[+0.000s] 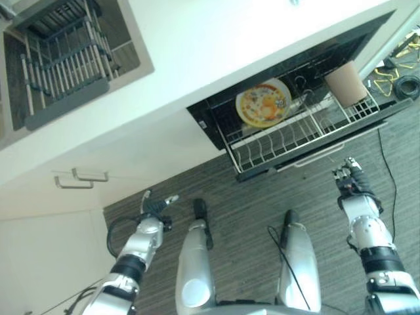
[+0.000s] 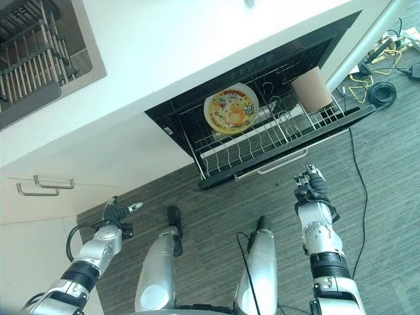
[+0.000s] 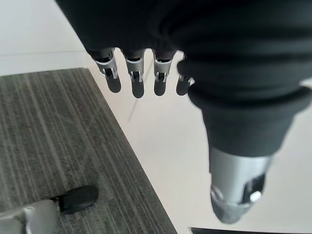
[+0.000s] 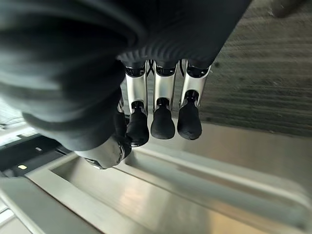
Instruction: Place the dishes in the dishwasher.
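A round yellow patterned plate (image 1: 263, 102) and a tan cup (image 1: 346, 84) stand in the pulled-out white wire dishwasher rack (image 1: 289, 138), beyond the right hand (image 1: 350, 176). That hand hangs empty near the rack's front, fingers curled nearly shut. The left hand (image 1: 155, 205) hangs well apart over the grey striped floor (image 1: 249, 203), fingers straight, empty.

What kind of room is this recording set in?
Most likely a home kitchen: a white counter holds a sink with a drying rack, and below it a dishwasher drawer stands open with a plate inside.
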### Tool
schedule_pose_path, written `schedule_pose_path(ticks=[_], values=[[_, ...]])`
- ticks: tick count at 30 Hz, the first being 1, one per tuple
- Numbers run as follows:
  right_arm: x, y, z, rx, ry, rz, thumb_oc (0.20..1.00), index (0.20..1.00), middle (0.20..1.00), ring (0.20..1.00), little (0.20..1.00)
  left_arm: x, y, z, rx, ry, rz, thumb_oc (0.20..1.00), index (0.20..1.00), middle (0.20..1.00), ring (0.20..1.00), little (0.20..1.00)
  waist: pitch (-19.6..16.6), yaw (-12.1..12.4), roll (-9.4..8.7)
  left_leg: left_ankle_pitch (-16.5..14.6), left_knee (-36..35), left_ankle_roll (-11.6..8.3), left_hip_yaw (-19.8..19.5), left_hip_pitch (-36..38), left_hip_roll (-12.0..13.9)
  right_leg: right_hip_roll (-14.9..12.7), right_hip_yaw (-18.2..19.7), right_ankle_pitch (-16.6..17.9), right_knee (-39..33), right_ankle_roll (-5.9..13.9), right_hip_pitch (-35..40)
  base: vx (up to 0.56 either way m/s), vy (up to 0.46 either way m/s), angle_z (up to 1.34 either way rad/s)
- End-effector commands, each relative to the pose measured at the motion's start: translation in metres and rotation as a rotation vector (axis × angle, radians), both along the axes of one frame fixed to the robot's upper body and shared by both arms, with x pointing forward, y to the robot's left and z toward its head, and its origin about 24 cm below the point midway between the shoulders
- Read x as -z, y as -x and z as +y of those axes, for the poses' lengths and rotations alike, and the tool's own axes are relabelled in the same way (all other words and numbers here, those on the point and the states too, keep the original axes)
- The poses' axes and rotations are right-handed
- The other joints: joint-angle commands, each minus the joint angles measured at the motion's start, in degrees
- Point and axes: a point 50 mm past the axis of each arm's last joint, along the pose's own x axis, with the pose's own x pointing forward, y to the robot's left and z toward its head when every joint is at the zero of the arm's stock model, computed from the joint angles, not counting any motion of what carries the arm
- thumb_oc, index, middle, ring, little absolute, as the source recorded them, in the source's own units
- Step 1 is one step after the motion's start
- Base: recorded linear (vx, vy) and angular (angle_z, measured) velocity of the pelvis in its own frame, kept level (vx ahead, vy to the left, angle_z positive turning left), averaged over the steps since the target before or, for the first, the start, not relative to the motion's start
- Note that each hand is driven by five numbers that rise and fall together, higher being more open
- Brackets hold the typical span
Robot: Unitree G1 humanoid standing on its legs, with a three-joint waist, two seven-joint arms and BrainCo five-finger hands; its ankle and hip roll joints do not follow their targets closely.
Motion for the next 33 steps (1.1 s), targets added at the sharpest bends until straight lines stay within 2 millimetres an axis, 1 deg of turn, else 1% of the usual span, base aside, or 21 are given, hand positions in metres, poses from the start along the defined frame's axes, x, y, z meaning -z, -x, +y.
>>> schedule_pose_path(ticks=[1, 4, 8, 12, 14, 16, 19, 23, 26, 29, 31, 32, 33], values=[[-0.008, -0.002, 0.012, -0.082, -0.061, -0.073, 0.200, 0.200, 0.200, 0.200, 0.200, -0.015, -0.004, 0.020, -0.010, -0.087, -0.030, 1.000, 1.000, 1.000, 1.000, 1.000, -2.7, 0.5, -3.39, -8.2, 6.1, 2.18, -2.6, -0.7, -0.9, -0.7, -1.8, 5.0, -6.0, 0.00, 0.3, 0.00, 0.000, 0.00], [-0.015, -0.008, 0.018, -0.138, -0.035, -0.098, 0.200, 0.200, 0.200, 0.200, 0.200, -0.016, -0.006, 0.018, -0.002, -0.094, -0.029, 1.000, 1.000, 1.000, 1.000, 1.000, -2.8, 1.1, -3.54, -8.4, 6.5, 2.14, -3.0, -0.8, -1.0, -0.8, -2.0, 4.9, -5.7, -0.01, 0.3, 0.00, -0.042, 0.02], [-0.032, -0.018, 0.027, -0.206, 0.014, -0.131, 0.200, 0.200, 0.200, 0.200, 0.200, -0.015, -0.006, 0.017, 0.004, -0.098, -0.018, 1.000, 1.000, 1.000, 1.000, 1.000, -3.2, 1.7, -3.68, -8.7, 7.2, 2.06, -3.4, -0.9, -1.0, -1.1, -2.5, 4.7, -5.1, -0.08, 0.4, 0.01, -0.019, 0.09], [-0.048, -0.027, 0.031, -0.251, 0.067, -0.152, 0.200, 0.200, 0.200, 0.200, 0.200, -0.013, -0.004, 0.017, 0.009, -0.102, 0.001, 1.000, 1.000, 1.000, 1.000, 1.000, -3.5, 2.3, -3.69, -9.1, 7.9, 2.02, -4.0, -0.7, -1.1, -1.4, -2.7, 4.2, -4.2, -0.18, 0.8, 0.01, -0.010, 0.02], [-0.055, -0.030, 0.029, -0.256, 0.085, -0.157, 0.200, 0.200, 0.200, 0.200, 0.200, -0.012, -0.004, 0.017, 0.015, -0.106, 0.008, 1.000, 1.000, 1.000, 1.000, 1.000, -3.6, 2.6, -3.67, -9.3, 8.3, 2.03, -4.3, -0.8, -1.2, -1.6, -2.8, 3.9, -3.5, -0.26, 0.8, 0.01, -0.013, 0.02], [-0.065, -0.036, 0.029, -0.276, 0.111, -0.168, 0.200, 0.200, 0.200, 0.200, 0.200, -0.010, -0.003, 0.018, 0.019, -0.112, 0.016, 1.000, 1.000, 1.000, 1.000, 1.000, -3.8, 3.2, -3.70, -9.5, 9.0, 2.00, -4.8, -0.8, -1.3, -1.9, -3.0, 3.2, -2.3, -0.37, 0.9, 0.03, -0.034, 0.07], [-0.074, -0.042, 0.028, -0.296, 0.135, -0.176, 0.200, 0.200, 0.200, 0.200, 0.200, -0.008, -0.003, 0.019, 0.026, -0.117, 0.030, 1.000, 1.000, 1.000, 1.000, 1.000, -4.0, 3.9, -3.64, -9.9, 10.0, 1.91, -5.6, -0.9, -1.3, -2.4, -3.3, 2.4, -0.6, -0.56, 1.0, 0.03, -0.035, 0.12], [-0.085, -0.053, 0.027, -0.327, 0.164, -0.161, 0.200, 0.200, 0.200, 0.200, 0.200, -0.001, 0.001, 0.019, 0.034, -0.119, 0.068, 1.000, 1.000, 1.000, 1.000, 1.000, -4.5, 4.9, -3.32, -10.0, 10.7, 1.66, -6.5, -0.3, -1.0, -2.9, -3.8, 1.2, 1.7, -0.98, 1.4, 0.08, -0.020, 0.11], [-0.096, -0.064, 0.024, -0.339, 0.200, -0.140, 0.200, 0.200, 0.200, 0.200, 0.200, 0.007, 0.004, 0.019, 0.036, -0.116, 0.109, 1.000, 1.000, 1.000, 1.000, 1.000, -4.8, 5.8, -2.79, -9.6, 10.6, 1.40, -7.2, -0.1, -0.9, -3.4, -4.4, 0.5, 3.2, -1.17, 1.4, 0.11, -0.015, 0.11], [-0.106, -0.074, 0.021, -0.337, 0.249, -0.114, 0.200, 0.200, 0.200, 0.200, 0.200, 0.014, 0.008, 0.019, 0.036, -0.108, 0.146, 1.000, 1.000, 1.000, 1.000, 1.000, -4.9, 6.8, -1.99, -8.5, 9.1, 1.41, -7.6, 0.1, -1.3, -3.8, -4.9, 0.1, 4.4, -1.40, 0.7, 0.09, 0.015, 0.10], [-0.114, -0.081, 0.021, -0.335, 0.281, -0.083, 0.200, 0.200, 0.200, 0.200, 0.200, 0.020, 0.012, 0.020, 0.031, -0.100, 0.171, 1.000, 1.000, 1.000, 1.000, 1.000, -4.7, 7.6, -1.23, -7.1, 7.7, 1.45, -8.1, -0.3, -1.8, -4.2, -4.9, -0.3, 5.6, -1.43, -0.3, 0.08, 0.031, 0.10], [-0.122, -0.088, 0.023, -0.329, 0.301, -0.061, 0.200, 0.200, 0.200, 0.200, 0.200, 0.024, 0.012, 0.018, 0.037, -0.090, 0.181, 1.000, 1.000, 1.000, 1.000, 1.000, -4.4, 8.3, -0.35, -5.9, 6.3, 1.54, -8.4, -0.9, -2.5, -4.6, -4.7, -0.6, 6.5, -1.37, -1.4, 0.04, 0.054, 0.13], [-0.126, -0.090, 0.022, -0.323, 0.318, -0.051, 0.200, 0.200, 0.200, 0.200, 0.200, 0.025, 0.012, 0.017, 0.039, -0.083, 0.183, 1.000, 1.000, 1.000, 1.000, 1.000, -4.2, 8.6, 0.12, -5.3, 5.6, 1.58, -8.5, -1.2, -2.8, -4.8, -4.6, -0.8, 6.9, -1.38, -2.0, 0.03, 0.078, 0.07]])
